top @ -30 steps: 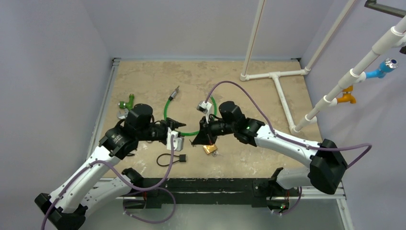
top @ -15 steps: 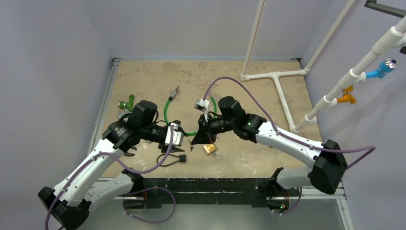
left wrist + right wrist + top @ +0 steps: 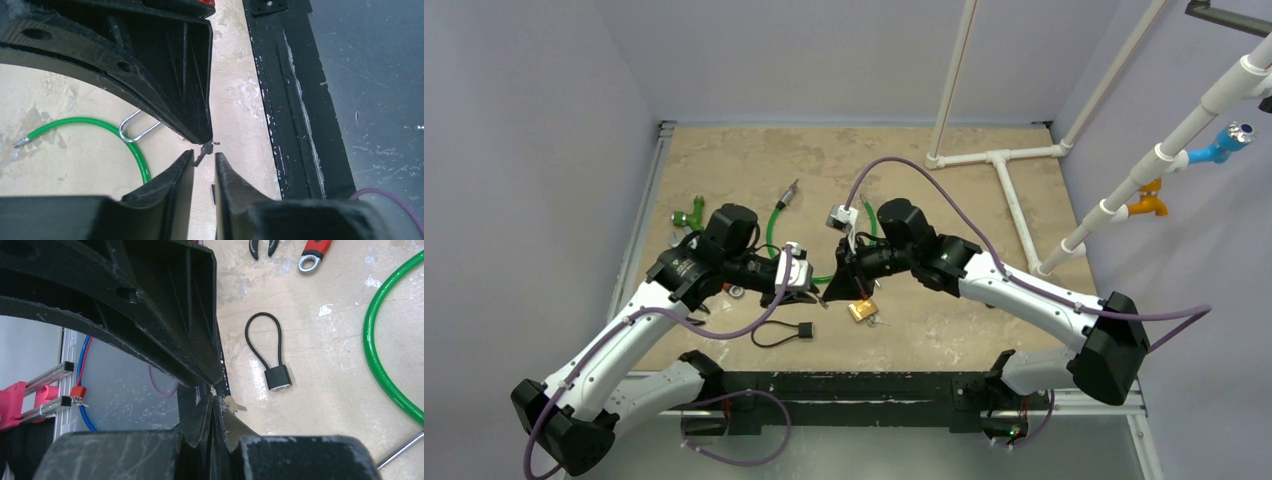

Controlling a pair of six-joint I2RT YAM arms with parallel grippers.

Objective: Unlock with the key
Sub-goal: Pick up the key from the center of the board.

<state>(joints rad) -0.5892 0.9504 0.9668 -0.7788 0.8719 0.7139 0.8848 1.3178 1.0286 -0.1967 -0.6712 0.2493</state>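
**A:** Where is the key (image 3: 204, 151)?

**B:** It hangs at the tip of the right gripper (image 3: 213, 407), whose fingers are pressed together and seem to pinch one end of it. Its free end sits in the narrow gap between the slightly parted fingers of the left gripper (image 3: 202, 162). All this is above the table (image 3: 904, 170), near the brass padlock (image 3: 861, 311).

**A:** What could spoil it?

**B:** The hold looks slight. If the left fingers close off-centre, or the right ones let go too soon, I'd expect the key to twist or drop. The grippers are almost touching, so a bump could also knock it loose.

**A:** What can't you make out?

**B:** I can't see the keyhole or which way the key faces. From the right wrist the key is partly hidden. From the left wrist only a silver shackle (image 3: 136, 131), likely the padlock's, shows beside the green cable (image 3: 100, 122). The body is behind the right gripper.
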